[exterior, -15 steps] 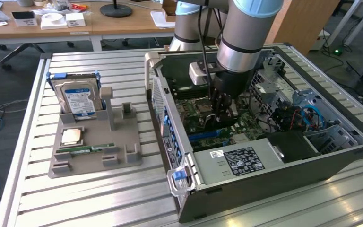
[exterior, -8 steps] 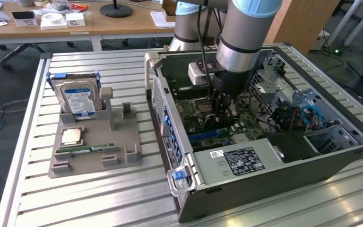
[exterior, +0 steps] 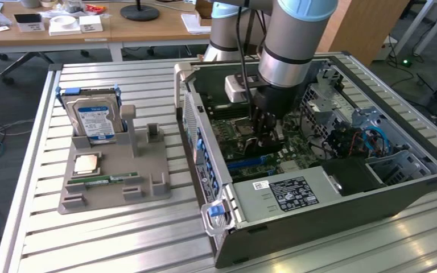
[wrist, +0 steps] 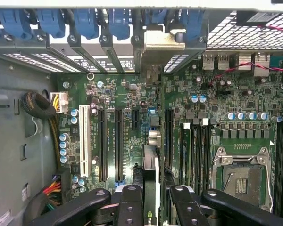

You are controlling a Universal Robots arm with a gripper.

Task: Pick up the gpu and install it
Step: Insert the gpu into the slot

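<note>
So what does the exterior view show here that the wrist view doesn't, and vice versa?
Exterior view: the arm reaching down into the open case, plus the slatted table with a grey tray holding an upright hard drive and a RAM stick.
Wrist view: the gpu held edge-on in the shut gripper, a white slot, and a wire bundle at the motherboard's edge.
Both: the motherboard inside the case, with the gripper over it.
</note>
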